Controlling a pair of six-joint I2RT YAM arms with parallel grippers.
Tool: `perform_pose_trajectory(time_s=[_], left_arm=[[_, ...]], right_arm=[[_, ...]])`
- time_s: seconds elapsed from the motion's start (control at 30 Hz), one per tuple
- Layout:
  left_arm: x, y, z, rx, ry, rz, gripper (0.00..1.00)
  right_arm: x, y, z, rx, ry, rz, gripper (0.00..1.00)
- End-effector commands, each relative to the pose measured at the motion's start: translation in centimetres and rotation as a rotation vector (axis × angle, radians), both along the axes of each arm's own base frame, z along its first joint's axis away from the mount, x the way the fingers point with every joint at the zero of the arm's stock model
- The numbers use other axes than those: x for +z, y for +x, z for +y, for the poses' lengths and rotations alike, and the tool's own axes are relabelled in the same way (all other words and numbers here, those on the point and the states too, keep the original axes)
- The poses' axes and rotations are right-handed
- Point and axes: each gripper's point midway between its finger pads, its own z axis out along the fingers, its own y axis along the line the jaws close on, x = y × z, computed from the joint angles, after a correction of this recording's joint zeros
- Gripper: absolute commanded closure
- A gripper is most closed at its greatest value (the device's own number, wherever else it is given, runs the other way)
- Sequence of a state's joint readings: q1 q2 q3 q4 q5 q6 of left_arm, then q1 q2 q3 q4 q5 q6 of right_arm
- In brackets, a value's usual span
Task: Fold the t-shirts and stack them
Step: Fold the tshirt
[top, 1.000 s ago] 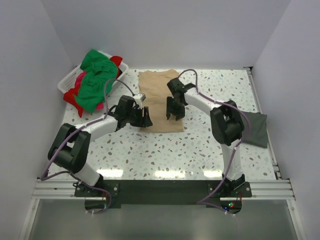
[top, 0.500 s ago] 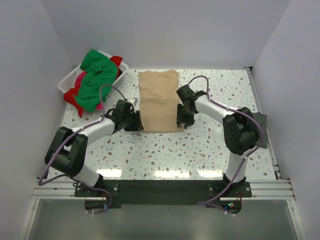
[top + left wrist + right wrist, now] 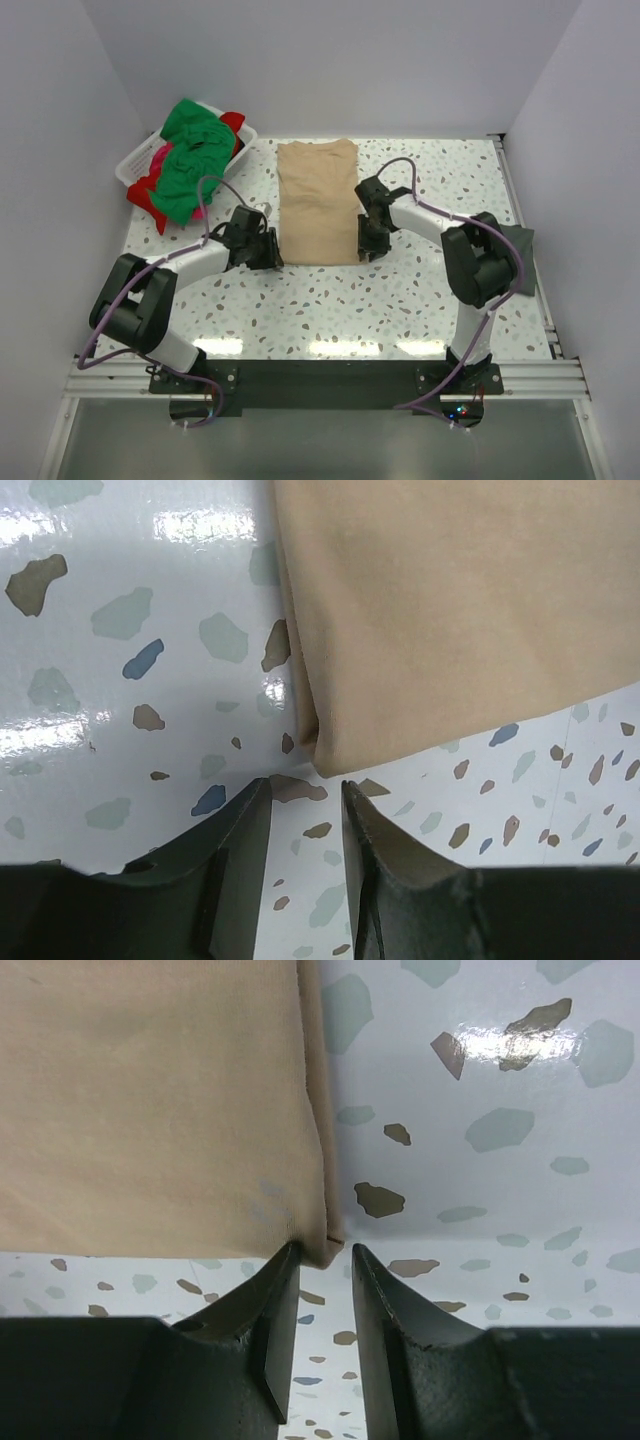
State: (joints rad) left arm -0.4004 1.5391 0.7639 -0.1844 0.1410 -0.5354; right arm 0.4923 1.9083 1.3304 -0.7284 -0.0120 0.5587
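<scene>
Speckled desk (image 3: pixel 400 290), tan shirt (image 3: pixel 318 200) flat; left end effector (image 3: pixel 306 788) and right end effector (image 3: pixel 324 1252) sit released, empty, at its near corners. Best to pinch both layers squarely.

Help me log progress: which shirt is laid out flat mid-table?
The tan shirt, smoothed flat in the middle. The green shirt and the red shirt are heaped on the white basket; the grey shirt sits at the right edge.
</scene>
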Motion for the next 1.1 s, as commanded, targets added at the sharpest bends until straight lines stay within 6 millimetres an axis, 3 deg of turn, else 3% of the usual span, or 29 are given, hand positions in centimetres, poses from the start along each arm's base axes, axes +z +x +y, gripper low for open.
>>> perform_pose_trajectory(time_s=[0.0, 0.17, 0.4, 0.67, 0.77, 1.07], left_arm=[[0.3, 0.5, 0.0, 0.032, -0.018, -0.026, 0.62], [0.1, 0.6, -0.3, 0.038, -0.042, -0.026, 0.63], [0.0, 0.6, -0.7, 0.046, -0.072, -0.032, 0.63], [-0.2, 0.8, -1.3, 0.047, -0.109, -0.039, 0.63], [1.2, 2.0, -1.6, 0.062, -0.145, -0.109, 0.63], [-0.1, 2.0, -1.1, 0.105, -0.106, -0.061, 0.63]], right_arm=[[-0.8, 0.2, -0.4, 0.012, -0.016, -0.008, 0.69], [-1.9, -0.4, -0.4, 0.024, -0.007, 0.022, 0.69], [-2.8, -0.8, -0.4, 0.046, -0.002, 0.048, 0.79], [-2.9, -1.3, -0.6, 0.059, -0.004, 0.055, 0.83], [-2.8, -1.3, -0.7, 0.066, -0.008, 0.057, 0.84], [-2.6, -1.5, -1.0, 0.087, -0.021, 0.056, 0.85]])
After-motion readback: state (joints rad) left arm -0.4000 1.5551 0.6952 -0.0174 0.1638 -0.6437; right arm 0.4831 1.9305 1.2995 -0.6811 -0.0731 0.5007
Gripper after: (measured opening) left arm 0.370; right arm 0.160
